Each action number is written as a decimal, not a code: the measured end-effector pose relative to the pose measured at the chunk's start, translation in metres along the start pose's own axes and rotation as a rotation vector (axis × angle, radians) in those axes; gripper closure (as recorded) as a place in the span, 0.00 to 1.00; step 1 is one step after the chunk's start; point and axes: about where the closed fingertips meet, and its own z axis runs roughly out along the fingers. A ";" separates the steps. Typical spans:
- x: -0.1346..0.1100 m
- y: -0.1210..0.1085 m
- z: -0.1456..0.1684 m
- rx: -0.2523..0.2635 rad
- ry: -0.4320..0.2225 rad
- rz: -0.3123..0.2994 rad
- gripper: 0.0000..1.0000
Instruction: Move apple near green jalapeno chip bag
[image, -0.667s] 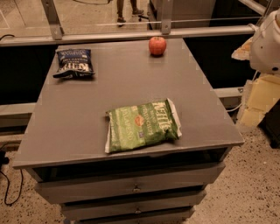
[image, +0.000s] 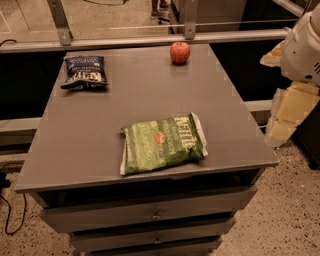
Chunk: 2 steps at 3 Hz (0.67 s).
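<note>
Nothing much had moved since the earlier frame. The apple (image: 180, 52), green jalapeno chip bag (image: 162, 144) and blue chip bag (image: 85, 72) all sat at the same spots, and the arm (image: 302, 47) had moved slightly left by the right edge of view.

Apple stood upright, stem up, at the far edge of the tabletop (image: 100, 130), a bit right of centre, just in front of the metal rail (image: 150, 41). It touched only the tabletop.

Green jalapeno chip bag lay flat near the front edge, roughly centred, lettering up. Its long axis ran left-right, slightly skewed with the right end farther back. Apple and green bag were well apart, with bare tabletop between them. Blue chip bag lay flat in the far left corner, well apart from both.

Arm showed a white rounded housing up high at the right edge, with a cream-coloured section (image: 292, 112) hanging below it, off the tabletop and beside its right side. Jaws sat somewhere in that cluster, outside the tabletop. They were spread wide. Apple lay to the left of the jaws and farther back, well apart from them. Green bag sat to their left and nearer the front, also apart.

Under the tabletop were stacked drawer fronts (image: 155, 215) with small handles. Speckled floor (image: 280, 210) showed on the right, and a dark cable (image: 10, 210) lay on the floor at left.
</note>
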 end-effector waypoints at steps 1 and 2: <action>-0.014 -0.029 0.016 0.017 -0.083 -0.006 0.00; -0.041 -0.089 0.052 0.056 -0.192 -0.001 0.00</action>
